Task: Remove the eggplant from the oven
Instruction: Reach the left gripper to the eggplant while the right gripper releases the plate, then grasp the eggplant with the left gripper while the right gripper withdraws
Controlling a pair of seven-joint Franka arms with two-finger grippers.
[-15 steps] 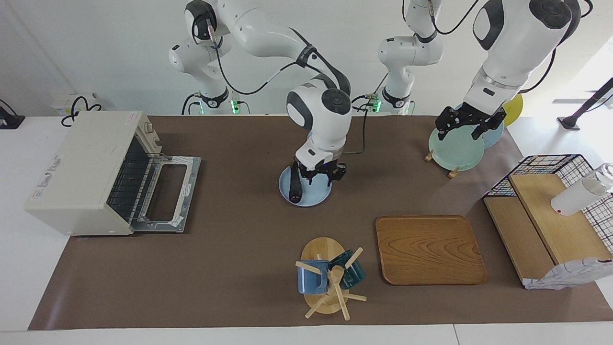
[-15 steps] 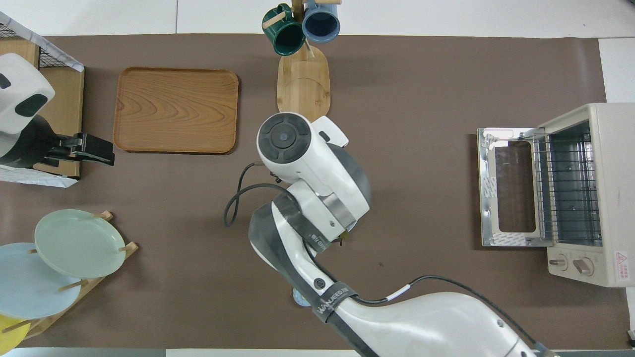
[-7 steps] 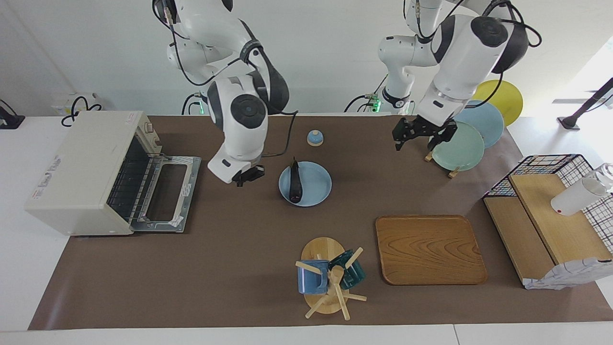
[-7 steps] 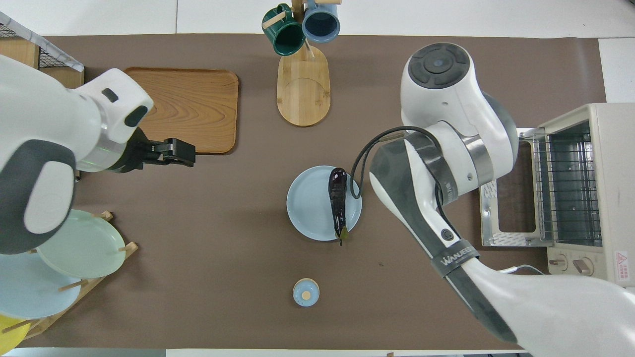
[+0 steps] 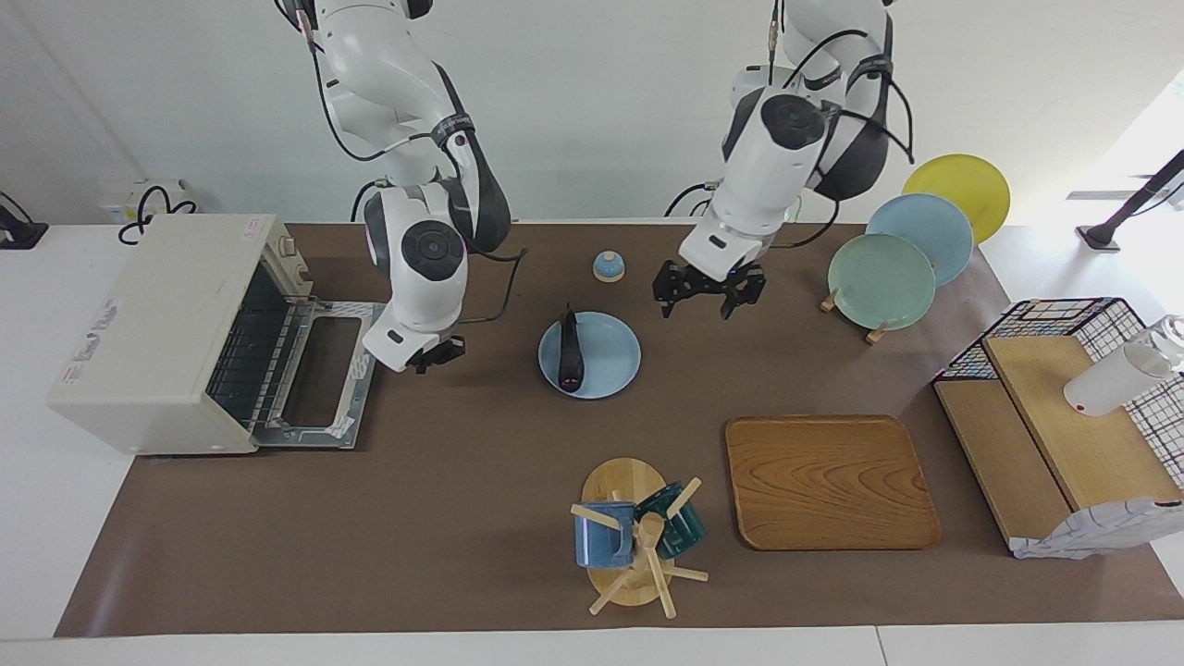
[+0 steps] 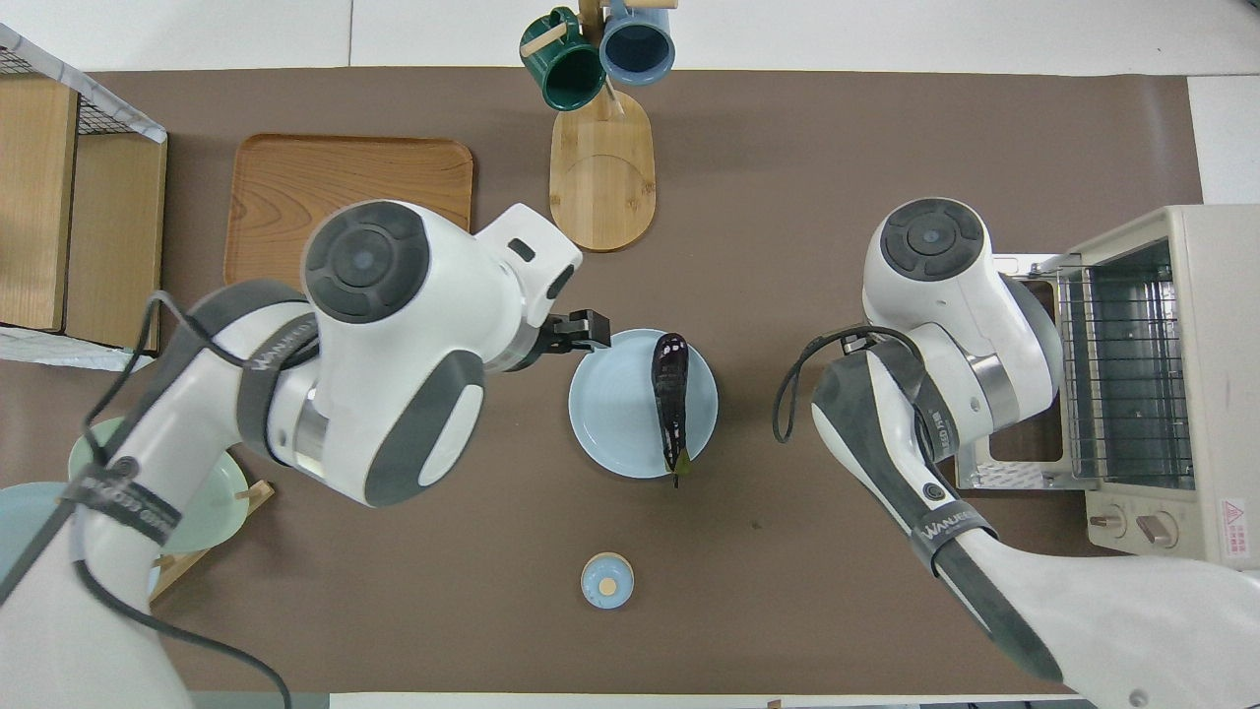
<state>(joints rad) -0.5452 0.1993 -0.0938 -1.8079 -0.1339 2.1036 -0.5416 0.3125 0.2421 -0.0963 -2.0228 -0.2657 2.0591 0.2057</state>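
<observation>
The brown surface [image 5: 462, 499] took up most of the view, and the biggest thing on it was the oven [image 5: 166, 328] at the right arm's end, door dropped flat and the wire rack inside bare. Next in size was the wooden tray [image 5: 830, 481] toward the left arm's end, farther from the robots than the plate rack [image 5: 883, 273]. Then the mug tree [image 5: 634, 541], farther out from the robots than the light blue plate [image 5: 610, 365] in the middle. The eggplant [image 5: 569, 350] was lying on that plate, along the edge toward the oven, so it's already out. A little blue knob thing [image 5: 608, 266] sat nearer the robots than the plate. The right end effector [image 5: 435, 354] hung over the surface between the oven door and the plate, holding nothing, but honestly can't tell if the fingers were spread or together. The left end effector [image 5: 709, 294] hovered just beside the plate toward the plate rack, fingers spread, empty.
</observation>
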